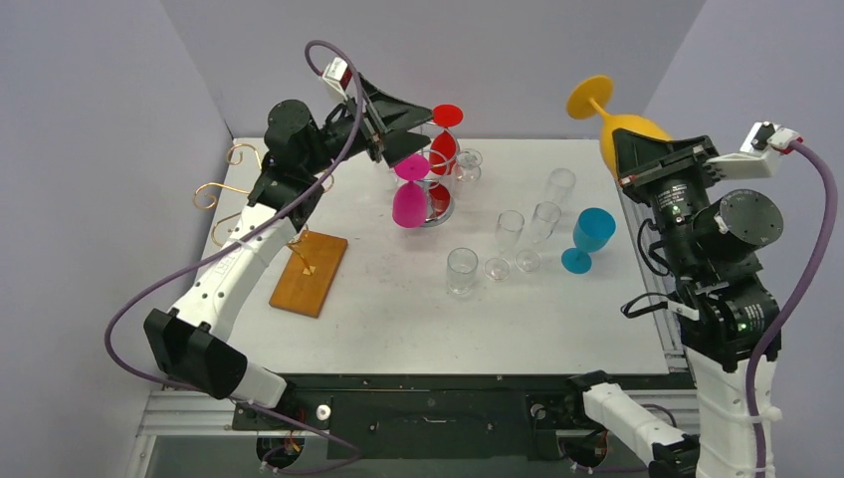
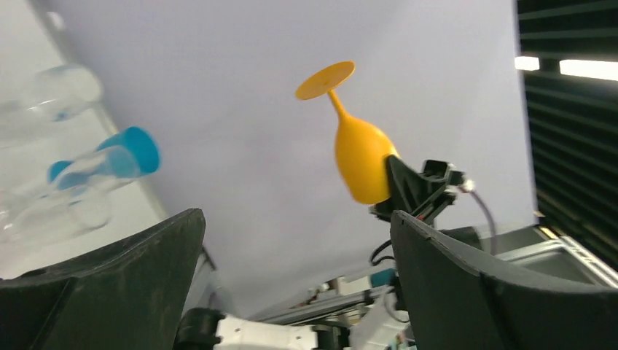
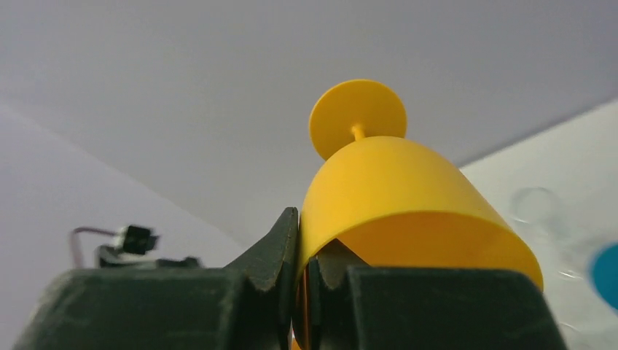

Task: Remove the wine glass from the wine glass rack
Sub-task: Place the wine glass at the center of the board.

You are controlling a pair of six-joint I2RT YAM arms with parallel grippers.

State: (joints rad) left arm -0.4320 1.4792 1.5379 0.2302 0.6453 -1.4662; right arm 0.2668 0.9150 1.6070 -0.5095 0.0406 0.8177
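Note:
My right gripper [image 1: 627, 151] is shut on the rim of a yellow wine glass [image 1: 629, 127] and holds it high over the table's right edge, foot pointing up and to the back. In the right wrist view one finger [image 3: 280, 244] is outside the bowl [image 3: 393, 189] and the other inside. The gold wire rack [image 1: 224, 189] on a wooden base [image 1: 311, 271] stands at the left with no glass on it. My left gripper [image 1: 413, 137] is open and empty, raised beside a magenta glass [image 1: 409, 194]. Its wrist view shows the yellow glass [image 2: 361, 157] beyond the gripper [image 2: 295, 219].
A magenta and a red glass [image 1: 445, 139] hang upside down on a round metal rack [image 1: 445, 211] at the back. Several clear glasses [image 1: 462, 271] and a blue glass [image 1: 590, 239] stand mid-table to the right. Grey walls enclose the table.

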